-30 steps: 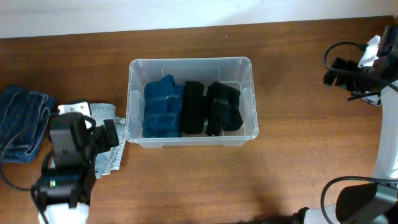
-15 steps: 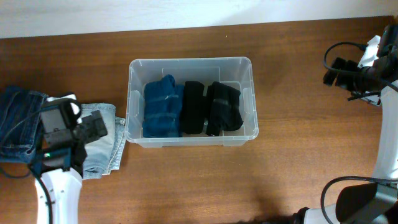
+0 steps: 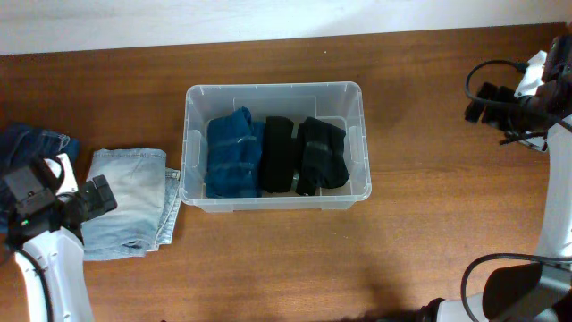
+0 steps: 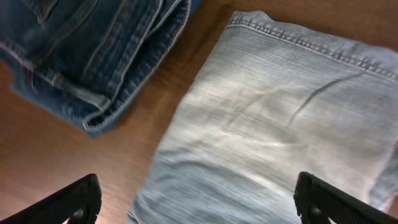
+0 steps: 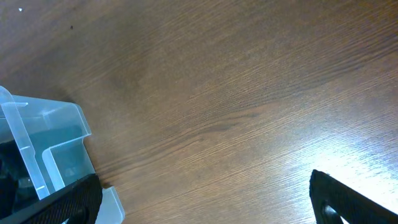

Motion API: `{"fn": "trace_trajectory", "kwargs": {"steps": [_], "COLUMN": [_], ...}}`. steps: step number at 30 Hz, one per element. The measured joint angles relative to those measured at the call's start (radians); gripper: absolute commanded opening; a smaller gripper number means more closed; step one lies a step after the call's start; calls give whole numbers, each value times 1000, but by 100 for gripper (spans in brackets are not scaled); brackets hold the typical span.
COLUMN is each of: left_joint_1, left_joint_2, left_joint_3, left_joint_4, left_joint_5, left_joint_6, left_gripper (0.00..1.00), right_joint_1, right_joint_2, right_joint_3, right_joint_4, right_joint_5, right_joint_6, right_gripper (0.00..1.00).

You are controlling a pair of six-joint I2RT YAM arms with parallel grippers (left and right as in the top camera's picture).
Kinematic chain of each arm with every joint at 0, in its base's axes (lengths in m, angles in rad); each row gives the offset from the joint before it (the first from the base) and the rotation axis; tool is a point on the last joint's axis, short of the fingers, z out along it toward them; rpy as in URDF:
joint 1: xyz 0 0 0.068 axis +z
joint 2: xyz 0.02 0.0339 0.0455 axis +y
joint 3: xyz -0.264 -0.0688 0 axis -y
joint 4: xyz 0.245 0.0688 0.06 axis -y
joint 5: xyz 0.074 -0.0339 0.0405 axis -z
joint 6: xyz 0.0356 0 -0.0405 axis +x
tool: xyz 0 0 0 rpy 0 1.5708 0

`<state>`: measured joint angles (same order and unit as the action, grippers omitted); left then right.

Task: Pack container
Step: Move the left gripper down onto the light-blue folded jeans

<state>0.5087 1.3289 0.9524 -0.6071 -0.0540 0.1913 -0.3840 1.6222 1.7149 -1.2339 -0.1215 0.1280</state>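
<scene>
The clear container (image 3: pixel 273 87) stands mid-table, holding a folded blue garment (image 3: pixel 232 154) and two folded black ones (image 3: pixel 277 154) side by side. Left of it a folded light-blue denim piece (image 3: pixel 130 201) lies flat on the table. My left gripper (image 3: pixel 95 198) hovers at that piece's left edge, open and empty. In the left wrist view the light denim (image 4: pixel 280 124) fills the space under my left gripper (image 4: pixel 199 208). My right gripper (image 3: pixel 478 100) hangs open and empty at the far right. In its wrist view my right gripper (image 5: pixel 205 205) is over bare wood, with the container's corner (image 5: pixel 43 143) at the left.
A folded dark-blue pair of jeans (image 3: pixel 27 143) lies at the table's left edge, also seen as dark jeans (image 4: pixel 93 50) beside the light denim. The pale wall runs along the table's back edge. Cables trail from the right arm (image 3: pixel 500 67).
My left arm has swung left and toward the front edge, uncovering the light denim piece. The right arm and the container's contents have not moved.
</scene>
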Motion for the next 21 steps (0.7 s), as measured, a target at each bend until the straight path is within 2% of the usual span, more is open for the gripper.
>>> {"fn": "trace_trajectory", "kwargs": {"steps": [6, 21], "left_joint_1": [47, 66], "left_joint_2": [89, 321], "left_joint_3": [9, 9], "left_joint_4": [9, -3], "left_joint_5": [15, 31], "left_joint_6": [79, 96], "left_gripper": [99, 99], "right_joint_1": [0, 0], "right_joint_2": [0, 0], "right_joint_3": [0, 0], "right_joint_4": [0, 0], "right_joint_5": [0, 0], "right_joint_6": [0, 0], "right_gripper": [99, 99]}}
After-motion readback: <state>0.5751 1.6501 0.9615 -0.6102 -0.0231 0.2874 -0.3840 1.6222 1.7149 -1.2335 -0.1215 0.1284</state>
